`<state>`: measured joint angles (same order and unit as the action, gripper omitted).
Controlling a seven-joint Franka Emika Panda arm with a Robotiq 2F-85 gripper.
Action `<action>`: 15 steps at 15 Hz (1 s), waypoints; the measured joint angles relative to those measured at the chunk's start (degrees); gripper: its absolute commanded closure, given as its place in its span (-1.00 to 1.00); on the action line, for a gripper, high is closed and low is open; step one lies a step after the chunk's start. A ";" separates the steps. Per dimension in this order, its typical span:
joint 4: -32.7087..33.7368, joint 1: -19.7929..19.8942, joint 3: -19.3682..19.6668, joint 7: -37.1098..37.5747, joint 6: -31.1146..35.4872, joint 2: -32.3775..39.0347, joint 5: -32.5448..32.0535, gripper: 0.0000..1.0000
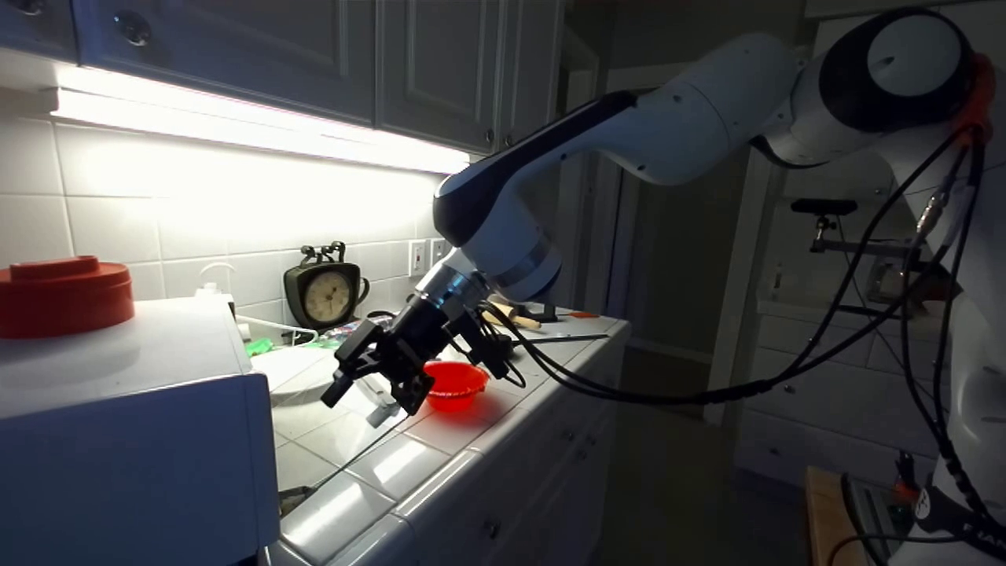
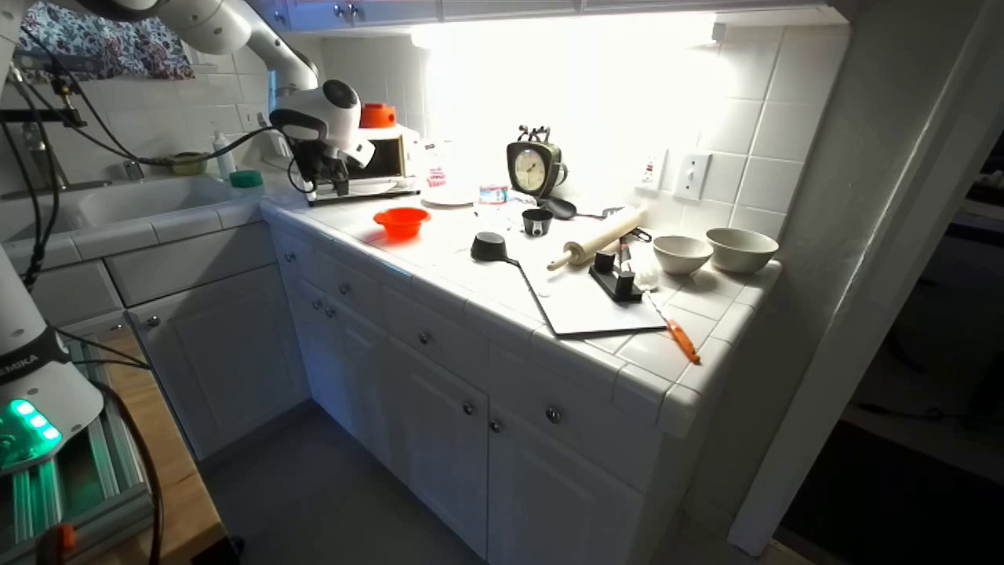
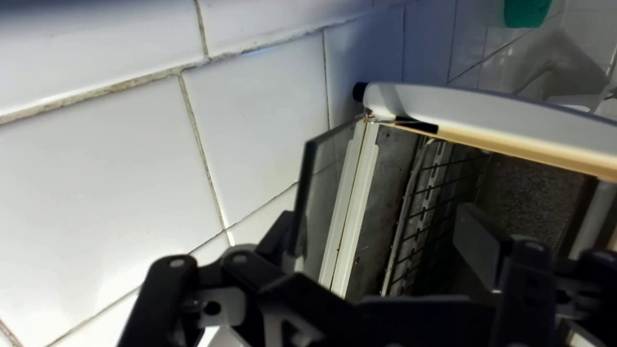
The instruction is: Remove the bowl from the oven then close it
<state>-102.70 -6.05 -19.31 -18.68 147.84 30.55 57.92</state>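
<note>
Kitchen, obv.: tiled counter (image 1: 424, 450) under gripper (image 1: 371, 398), oven (image 1: 134, 472) just in front of it, wall cabs (image 1: 438, 71) above, sink (image 2: 145, 205) off to its side, rolling pin (image 2: 602, 237) well apart.

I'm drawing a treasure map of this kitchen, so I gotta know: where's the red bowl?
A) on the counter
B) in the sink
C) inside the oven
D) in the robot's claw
A: in both exterior views the red bowl sits right side up on the tiled counter.

White arm (image 1: 684, 118), black jaws, black cables (image 1: 731, 392)
</note>
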 measured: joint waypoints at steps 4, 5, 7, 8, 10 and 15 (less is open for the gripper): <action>0.41 -0.91 0.84 -0.49 -0.73 -0.44 -3.35 -0.73; 0.42 -0.94 0.87 -0.68 -0.91 -0.66 -4.19 -0.72; 0.49 -0.94 0.93 -1.03 -1.42 -1.14 -5.54 -0.73; 0.57 -0.94 0.99 -1.28 -1.78 -1.34 -6.21 -0.77; 0.95 -0.94 1.06 -1.70 -2.65 -1.56 -7.60 -0.79; 1.54 -0.92 1.19 -3.64 -4.65 -1.76 -10.39 -0.82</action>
<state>-101.16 -6.97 -18.12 -22.31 143.19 28.79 47.53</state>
